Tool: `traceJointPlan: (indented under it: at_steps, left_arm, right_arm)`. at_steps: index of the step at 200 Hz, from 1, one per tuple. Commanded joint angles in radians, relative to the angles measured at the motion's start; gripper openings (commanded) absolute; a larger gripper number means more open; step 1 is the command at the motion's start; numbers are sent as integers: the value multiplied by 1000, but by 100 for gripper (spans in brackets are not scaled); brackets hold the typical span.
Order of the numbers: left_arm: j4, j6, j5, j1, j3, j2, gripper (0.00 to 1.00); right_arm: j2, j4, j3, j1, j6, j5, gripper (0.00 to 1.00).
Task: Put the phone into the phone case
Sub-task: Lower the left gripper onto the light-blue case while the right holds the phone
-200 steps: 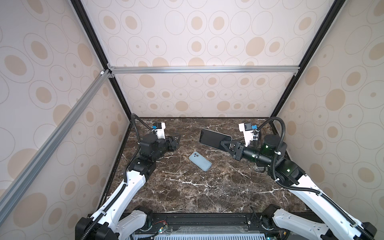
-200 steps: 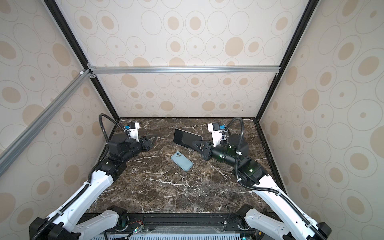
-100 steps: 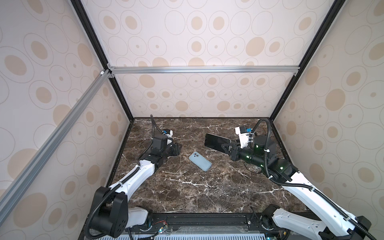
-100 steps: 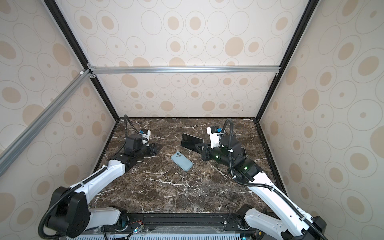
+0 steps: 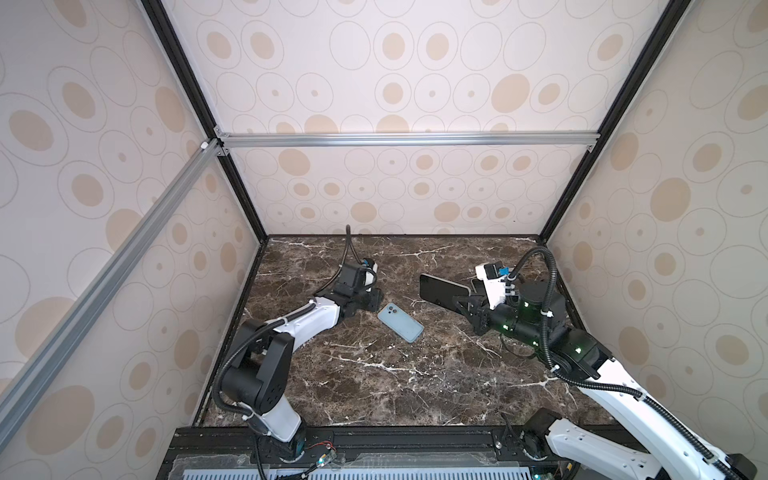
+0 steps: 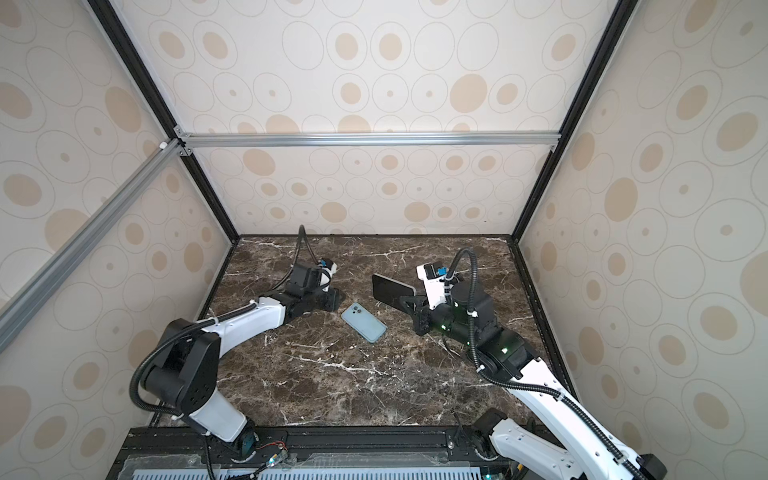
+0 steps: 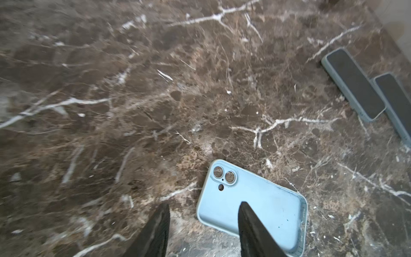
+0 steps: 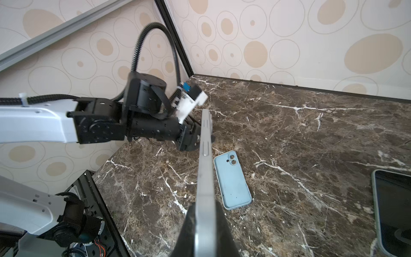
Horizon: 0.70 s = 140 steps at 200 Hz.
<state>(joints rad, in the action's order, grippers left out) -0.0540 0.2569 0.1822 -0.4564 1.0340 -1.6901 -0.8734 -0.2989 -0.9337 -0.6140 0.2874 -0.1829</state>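
The phone (image 5: 440, 291) is being pinched at 1 end by the right gripper (image 5: 467, 301), jaws pressed onto its 2 faces. It is being held clear of the table (image 5: 374, 386), over the middle of the table, just right of the case. Most of its body is being left free by that hold, likely so the free end can be led into the case first.

The case (image 5: 400, 322) is being seen flat near the middle of the table, camera holes toward the left arm. From the rim shown in the left wrist view, its hollow side is being judged to face up, though not with certainty.

The left gripper (image 5: 376, 297) is being held low just beside that camera end, jaws spread and nothing between them. 1 finger (image 7: 251, 222) is being seen over the case; no contact is being made. Probably the case is being readied for pinning, so it is not pushed away as the phone is pressed in.
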Motion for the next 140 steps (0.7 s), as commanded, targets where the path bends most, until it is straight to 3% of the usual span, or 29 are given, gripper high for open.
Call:
traceJointPlan:
  at_steps: [1, 51, 67, 82, 96, 107, 125, 140]
  left_arm:
    - [-11, -16, -52, -31, 92, -83, 46]
    - [-43, -16, -118, -70, 116, -138, 43]
    - [-77, 33, -149, -75, 137, -159, 43]
    - [-129, 61, -123, -85, 227, -188, 42]
    - [-159, 61, -145, -99, 250, -178, 42]
    - [-192, 59, -155, -97, 278, -161, 42]
    - [-152, 58, -153, -99, 250, -114, 42]
    - [-142, 58, -159, -99, 244, -113, 41]
  right_arm:
    - [-12, 88, 25, 0, 11, -22, 0]
    - [-43, 77, 6, 0, 15, -20, 0]
    - [-83, 105, -27, 11, 103, 82, 0]
    - [-104, 335, 44, 14, 194, 30, 0]
    - [-110, 489, 104, 14, 198, -23, 0]
    - [-111, 336, 56, 16, 207, 61, 0]
    - [-117, 145, -64, 18, 85, -39, 0]
    - [-94, 36, -98, 19, 64, 7, 0]
